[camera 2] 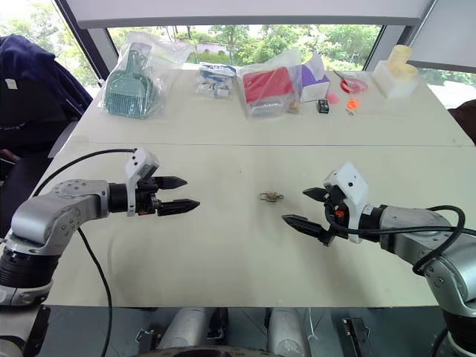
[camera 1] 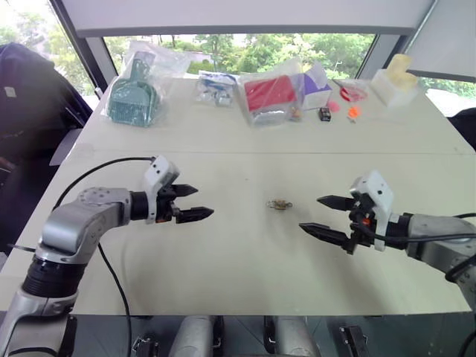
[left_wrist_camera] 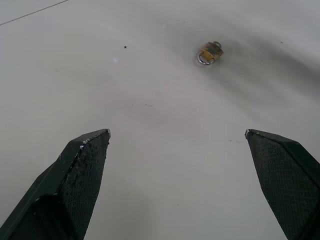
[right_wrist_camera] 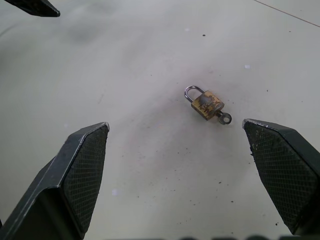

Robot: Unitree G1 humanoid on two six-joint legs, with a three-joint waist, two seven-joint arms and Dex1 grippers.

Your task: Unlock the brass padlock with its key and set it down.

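The brass padlock [right_wrist_camera: 207,104] looks tarnished with a shiny metal shackle, lying on a matt, smooth table [right_wrist_camera: 150,165].

The brass padlock [right_wrist_camera: 206,104] lies flat on the table [camera 1: 245,253], key [right_wrist_camera: 223,118] inserted.

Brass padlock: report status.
Left gripper and right gripper open, empty. Brass padlock flat on table between them, key in it. Nothing in the way.

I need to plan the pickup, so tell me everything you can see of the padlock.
The padlock is tiny, with a worn brass body, a thin silvery shackle that looks closed, and a key in its base, the round bow sticking out. It lies flat on the white table between the two open grippers, apart from both. Only the table touches it.
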